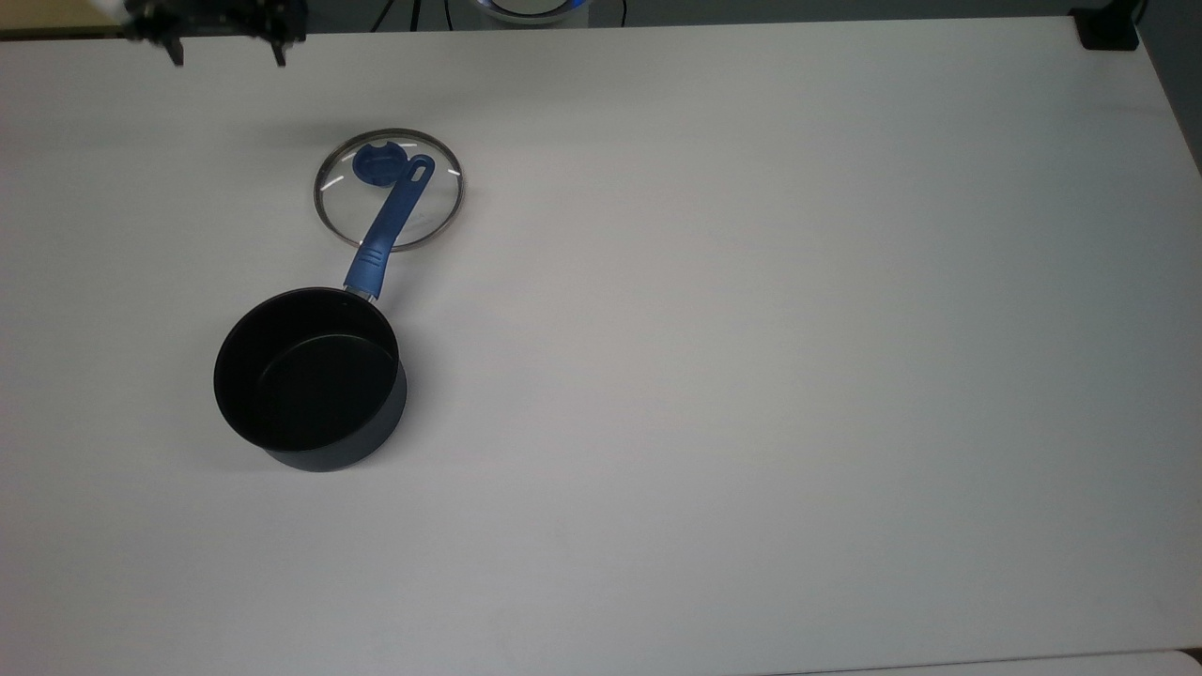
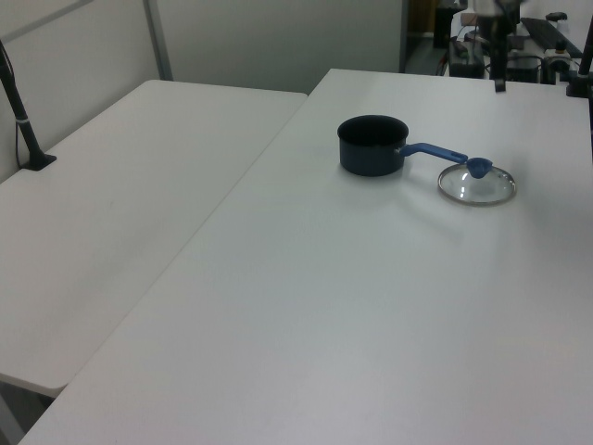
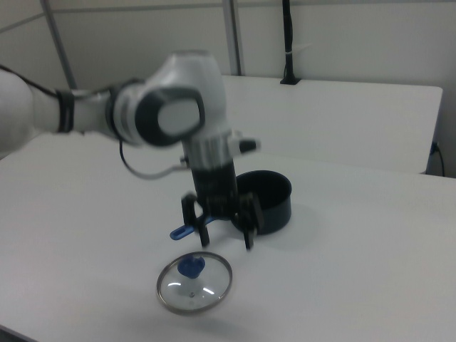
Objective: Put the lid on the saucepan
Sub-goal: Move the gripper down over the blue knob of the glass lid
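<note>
The saucepan (image 1: pixel 310 380) stands upright on the white table (image 1: pixel 751 376), dark with a black inside; it also shows in the left view (image 2: pixel 372 145) and right view (image 3: pixel 269 199). Its long blue handle (image 1: pixel 390 221) crosses the lid (image 1: pixel 344 201) in the top view. The lid, clear glass with a metal rim and a blue knob (image 1: pixel 374 165), lies flat on the table (image 3: pixel 194 283) (image 2: pixel 477 186). My gripper (image 1: pixel 226 52) is open and empty, up and to the top view's left of the lid. In the right view the gripper (image 3: pixel 218 224) hangs above the lid, in front of the saucepan.
A second white table (image 2: pixel 120 213) adjoins on the left view's left, with a black clamped post (image 2: pixel 23 111). A black block (image 1: pixel 1108 28) sits at the top view's upper right corner. A round blue-white object (image 1: pixel 526 7) and cables lie past the far edge.
</note>
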Controlling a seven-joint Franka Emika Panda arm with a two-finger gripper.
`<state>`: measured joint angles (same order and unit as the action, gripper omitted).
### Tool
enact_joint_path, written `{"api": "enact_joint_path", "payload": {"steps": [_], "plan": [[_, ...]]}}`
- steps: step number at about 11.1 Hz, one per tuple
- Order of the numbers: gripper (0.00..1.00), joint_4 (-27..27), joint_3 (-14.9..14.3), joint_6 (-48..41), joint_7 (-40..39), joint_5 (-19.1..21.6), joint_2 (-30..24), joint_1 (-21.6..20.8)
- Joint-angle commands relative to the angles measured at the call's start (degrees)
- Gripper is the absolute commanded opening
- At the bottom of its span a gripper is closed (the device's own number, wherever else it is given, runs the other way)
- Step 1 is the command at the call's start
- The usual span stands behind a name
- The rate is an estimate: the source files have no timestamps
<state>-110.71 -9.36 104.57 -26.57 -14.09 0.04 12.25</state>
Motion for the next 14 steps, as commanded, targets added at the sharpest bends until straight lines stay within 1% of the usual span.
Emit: {"api": "enact_joint_path", "payload": {"steps": [1, 2, 3, 5, 6, 7, 9, 10, 11, 14], "plan": [[0.90, -14.32, 0.13, 10.80, -3.75, -1.99, -3.38, 1.98], [0.91, -17.49, 0.13, 15.96, -2.70, 0.01, -3.38, 2.07], [0.92, -19.52, 0.13, 20.02, -2.09, 4.21, -3.12, 1.73], [1.00, -20.60, 0.39, 21.29, -2.08, 10.81, -2.85, 1.20], [1.00, -20.60, 0.57, 20.85, -2.17, 13.45, -3.11, 1.02], [1.00, -20.60, 0.66, 20.85, -2.08, 15.05, -3.20, 0.32], [1.00, -20.51, 0.92, 20.85, -1.99, 17.95, -3.20, -0.91], [1.00, -20.42, 2.57, 21.02, -1.90, 18.14, -2.77, -1.61], [1.00, -20.51, 3.55, 20.85, -1.82, 18.22, -2.76, -1.62], [1.00, -20.25, 4.52, 21.55, -1.90, 18.31, -1.28, -2.06]]}}
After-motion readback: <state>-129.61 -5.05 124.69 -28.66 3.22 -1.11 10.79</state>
